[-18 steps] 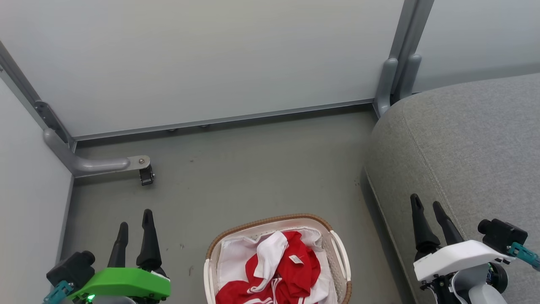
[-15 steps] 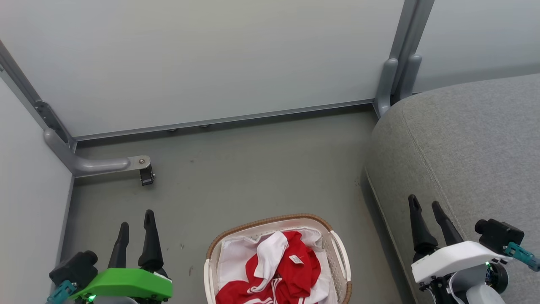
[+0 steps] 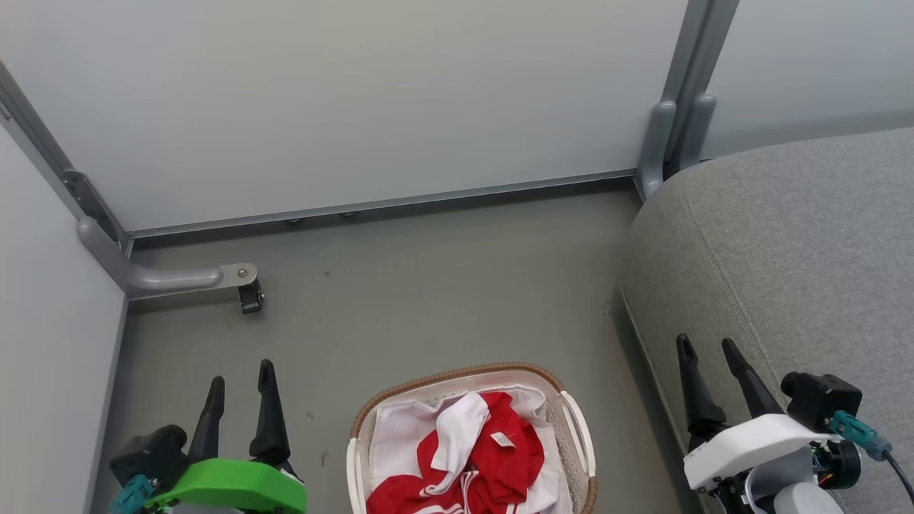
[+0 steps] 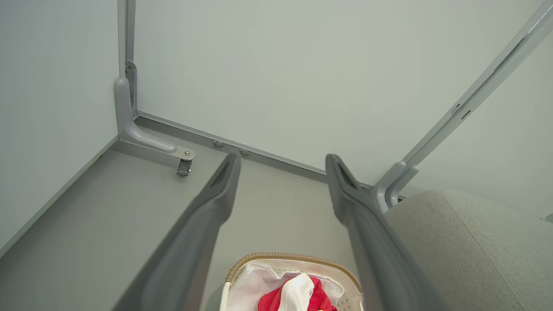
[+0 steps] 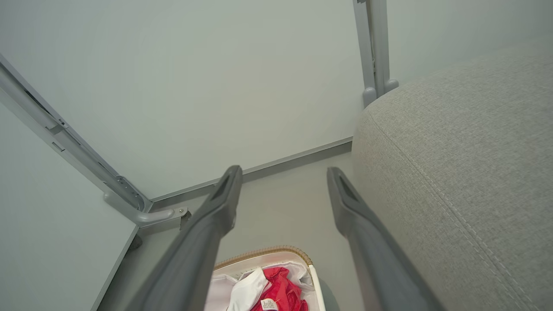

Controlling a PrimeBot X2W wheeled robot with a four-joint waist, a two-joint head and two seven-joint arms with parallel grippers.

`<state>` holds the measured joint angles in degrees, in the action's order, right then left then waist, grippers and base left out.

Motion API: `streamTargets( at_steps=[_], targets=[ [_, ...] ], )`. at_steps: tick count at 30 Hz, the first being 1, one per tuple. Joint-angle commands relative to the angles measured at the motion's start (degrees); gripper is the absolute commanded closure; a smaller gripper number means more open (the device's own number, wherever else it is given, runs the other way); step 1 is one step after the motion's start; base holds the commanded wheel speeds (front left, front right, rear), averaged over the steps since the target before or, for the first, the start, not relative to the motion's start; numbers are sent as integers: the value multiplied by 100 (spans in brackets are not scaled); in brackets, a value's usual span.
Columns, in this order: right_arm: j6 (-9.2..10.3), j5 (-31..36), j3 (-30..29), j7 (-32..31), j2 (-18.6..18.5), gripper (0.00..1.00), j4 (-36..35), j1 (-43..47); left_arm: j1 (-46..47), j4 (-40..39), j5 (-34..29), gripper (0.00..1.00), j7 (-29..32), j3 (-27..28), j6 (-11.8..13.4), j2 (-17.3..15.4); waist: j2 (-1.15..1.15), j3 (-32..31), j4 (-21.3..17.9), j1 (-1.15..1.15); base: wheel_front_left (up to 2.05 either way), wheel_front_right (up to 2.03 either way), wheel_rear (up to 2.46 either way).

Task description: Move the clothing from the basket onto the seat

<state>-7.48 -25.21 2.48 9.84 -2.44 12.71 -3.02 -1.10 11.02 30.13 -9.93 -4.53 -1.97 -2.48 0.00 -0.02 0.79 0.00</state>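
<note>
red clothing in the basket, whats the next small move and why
Probably swing the open right hand left and down toward the bright red, white-striped clothing heaped in the oval white plastic basket with a brown woven rim. That hand hovers at the edge of the large grey fabric seat, so the carry looks short.

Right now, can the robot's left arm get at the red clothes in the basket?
Probably yes. The left end effector is open and empty, just left of the basket. The clothing lies on top, uncovered, and nothing stands between them.
</note>
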Motion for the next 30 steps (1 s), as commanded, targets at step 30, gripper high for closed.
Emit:
streamTargets(
  at_steps=[30],
  targets=[
    [-1, 1564, 217, 411, -52, 0, -97, 18, -91, 211, -1382, 0, -396, -241, 150, -55, 0, 36, 59, 0, 0, 0, 0]
  ],
)
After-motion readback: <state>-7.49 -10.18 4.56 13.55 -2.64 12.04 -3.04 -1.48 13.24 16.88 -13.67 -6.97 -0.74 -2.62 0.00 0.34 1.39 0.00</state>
